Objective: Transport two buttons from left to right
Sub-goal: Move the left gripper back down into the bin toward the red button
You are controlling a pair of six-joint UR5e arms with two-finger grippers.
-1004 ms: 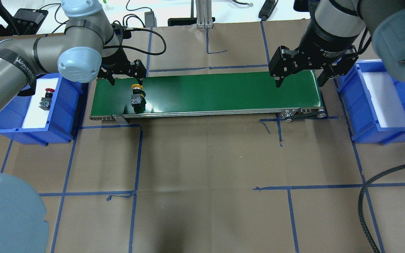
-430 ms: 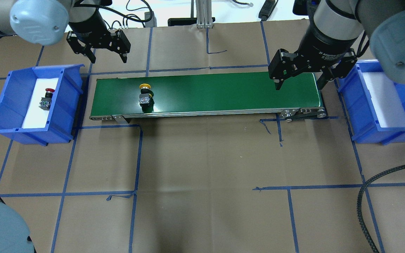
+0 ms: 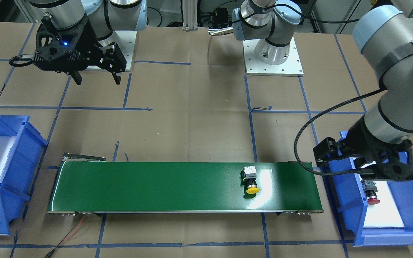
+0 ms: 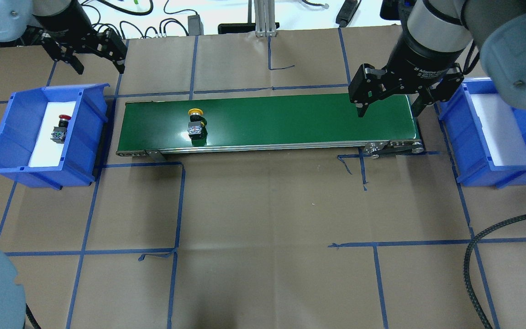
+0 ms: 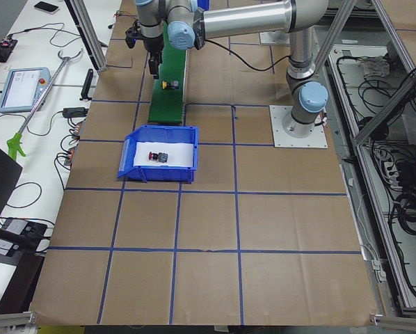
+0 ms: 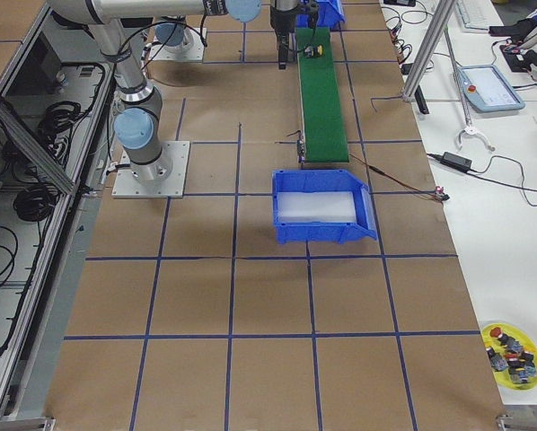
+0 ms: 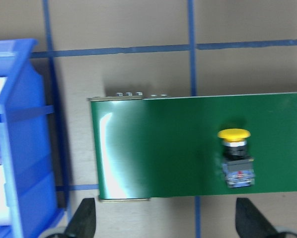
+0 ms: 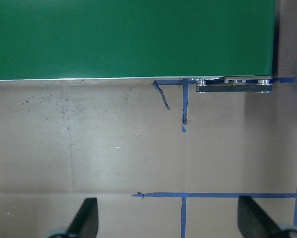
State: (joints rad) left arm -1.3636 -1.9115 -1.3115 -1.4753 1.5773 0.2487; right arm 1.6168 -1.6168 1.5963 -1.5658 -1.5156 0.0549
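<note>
Yellow button [image 4: 195, 122] on belt [image 4: 290, 121], red button [image 4: 60, 129] in bin [image 4: 2, 137] (two total); left gripper [image 4: 101, 70], right gripper [image 4: 388, 112] agape.

— How did the left gripper [image 4: 101, 71] stand?
— Pointing down, jaws spread wide, holding nothing.
— And the right gripper [image 4: 387, 113]?
— Likewise pointing down, fingers well apart, empty
</note>
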